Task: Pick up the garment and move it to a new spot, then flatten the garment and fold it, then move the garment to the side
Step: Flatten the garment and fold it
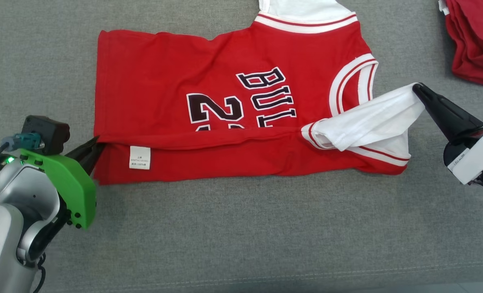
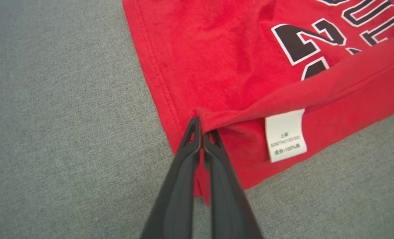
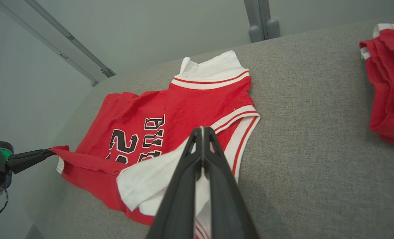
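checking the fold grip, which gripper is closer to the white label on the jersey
Left. The left gripper is shut on the jersey at its hem, right beside the label; the right gripper pinches the white sleeve at the other end.

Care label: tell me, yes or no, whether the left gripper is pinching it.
No. The left gripper is shut on the jersey at its red hem; the care label lies apart beside it.

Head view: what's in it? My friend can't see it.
A red jersey lies on grey fabric, near edge folded over. The left gripper pinches its hem corner, the right gripper its white sleeve. More red clothes sit top right.
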Available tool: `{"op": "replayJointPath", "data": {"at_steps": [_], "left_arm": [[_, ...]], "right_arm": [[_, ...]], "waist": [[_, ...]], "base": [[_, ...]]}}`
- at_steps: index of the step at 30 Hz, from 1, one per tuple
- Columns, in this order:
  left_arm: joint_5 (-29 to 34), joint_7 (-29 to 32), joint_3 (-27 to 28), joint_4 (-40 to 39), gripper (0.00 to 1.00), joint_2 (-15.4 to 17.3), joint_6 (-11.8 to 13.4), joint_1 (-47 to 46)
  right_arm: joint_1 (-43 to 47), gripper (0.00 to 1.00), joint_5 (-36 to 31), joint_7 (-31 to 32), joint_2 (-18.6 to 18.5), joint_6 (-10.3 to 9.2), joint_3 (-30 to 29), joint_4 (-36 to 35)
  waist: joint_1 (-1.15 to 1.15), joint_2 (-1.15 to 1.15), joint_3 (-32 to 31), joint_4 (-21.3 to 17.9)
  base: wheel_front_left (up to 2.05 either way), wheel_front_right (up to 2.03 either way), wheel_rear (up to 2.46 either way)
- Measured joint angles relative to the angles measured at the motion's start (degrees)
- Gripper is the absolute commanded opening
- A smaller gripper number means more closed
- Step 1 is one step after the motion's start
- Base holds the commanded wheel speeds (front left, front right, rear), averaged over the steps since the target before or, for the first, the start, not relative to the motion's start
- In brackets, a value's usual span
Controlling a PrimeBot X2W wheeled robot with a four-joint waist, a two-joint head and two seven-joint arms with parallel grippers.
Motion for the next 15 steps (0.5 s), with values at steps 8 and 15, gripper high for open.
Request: {"op": "replayJointPath", "data": {"at_steps": [8,15], "left_arm": [[-1.6,2.9,-0.3,2.1,0.0,0.0,0.0,-2.8],[-3.2,5.4,-1.1,4.5,0.0,0.0,0.0,-3.2]], "right_arm": [[-2.9,0.0,-2.0,0.8,0.7,0.0,1.1,4.3],[-5.8,0.0,-3.5,1.3,1.4,0.09,2.8,6.9]], "waist": [[0.0,0.0,0.1,-0.4],[0.0,0.0,0.5,-0.6]], "base": [[0.0,0.0,0.0],[0.0,0.0,0.0]]}}
